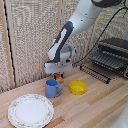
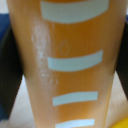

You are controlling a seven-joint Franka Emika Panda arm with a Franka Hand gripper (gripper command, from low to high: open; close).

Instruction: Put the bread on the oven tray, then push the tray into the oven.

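Your tool [image 1: 60,75] grips the bread [image 1: 60,78] just behind the mug [image 1: 52,88]; lift clear, then carry it level to the oven pan [image 1: 96,71].

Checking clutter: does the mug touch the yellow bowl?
Apart. The exterior view shows bare table between the mug and the bowl.
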